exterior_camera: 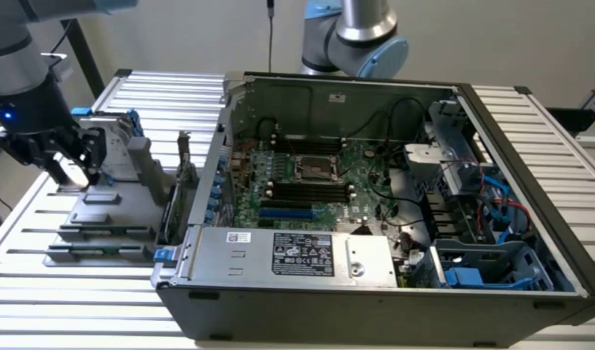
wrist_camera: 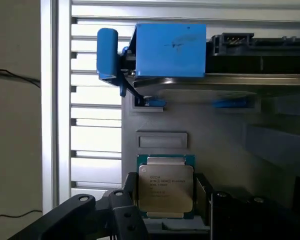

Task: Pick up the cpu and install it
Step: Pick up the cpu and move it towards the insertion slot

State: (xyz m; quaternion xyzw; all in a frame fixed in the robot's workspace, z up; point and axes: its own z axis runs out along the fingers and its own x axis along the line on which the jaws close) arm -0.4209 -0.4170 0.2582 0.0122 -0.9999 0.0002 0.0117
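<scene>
Pincer point(exterior_camera: 72, 175) pinches the cpu point(wrist_camera: 165, 187) by two opposite edges, one finger point(wrist_camera: 129, 192) against each side, with the printed metal top facing the wrist camera. It is located over the grey parts tray point(exterior_camera: 103, 219) on the slatted bench point(exterior_camera: 74, 306), to the exterior view's left of the open computer case point(exterior_camera: 278, 310). The motherboard socket point(exterior_camera: 310, 169) lies mid-board, well apart from the cpu. A hard drive with blue brackets point(wrist_camera: 170, 50) stands on the same tray.

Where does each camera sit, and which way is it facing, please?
Exterior view: raised, looking down into the open computer case; the arm and hand show at the exterior view's left.
Wrist view: on the wrist, facing past the hand to the gripped cpu and grey holder.
Shared: hand, cpu, grey holder.
</scene>
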